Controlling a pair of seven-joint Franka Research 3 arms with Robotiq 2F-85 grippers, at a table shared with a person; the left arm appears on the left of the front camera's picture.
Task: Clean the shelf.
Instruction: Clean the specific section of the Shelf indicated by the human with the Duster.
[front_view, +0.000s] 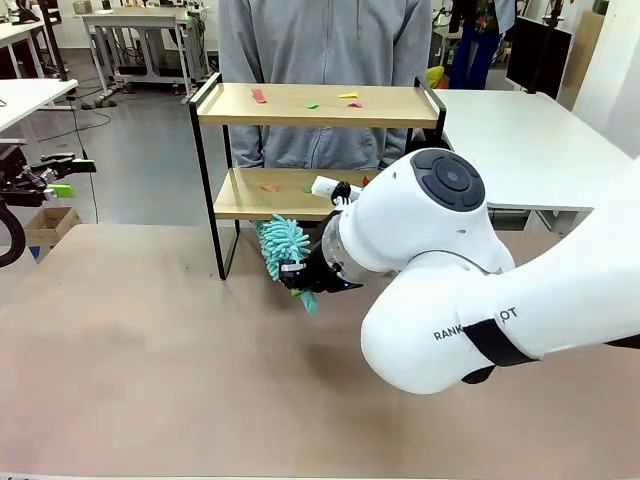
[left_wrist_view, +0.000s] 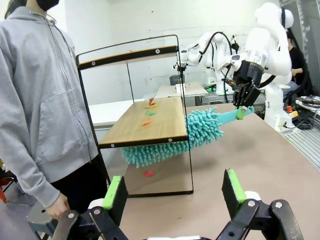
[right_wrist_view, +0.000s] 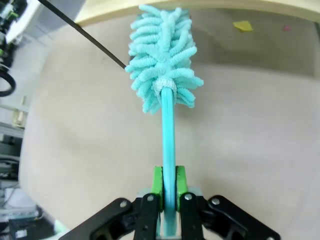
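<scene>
**Tabletop, shelf and duster: positions**

Tan table (front_view: 150, 350): wide bare room at its left and near side. Right arm (front_view: 480, 300) bulks over the right half and hides part of the lower board; print on it reads "RANK…OT" (front_view: 475, 325), partly covered. Person (front_view: 325, 60) in a grey hoodie stands just behind the shelf. Shelf (front_view: 310, 105) stands at the table's far edge, about the middle. Teal duster (front_view: 283, 245): fluffy head under the lower board's near edge; contact not certain. Right gripper (right_wrist_view: 168, 180) clenched on the duster's handle. Left gripper (left_wrist_view: 175, 192) released, well apart at far left. Coloured scraps (front_view: 259, 96) lie on both boards; a red one on the table beneath.
</scene>
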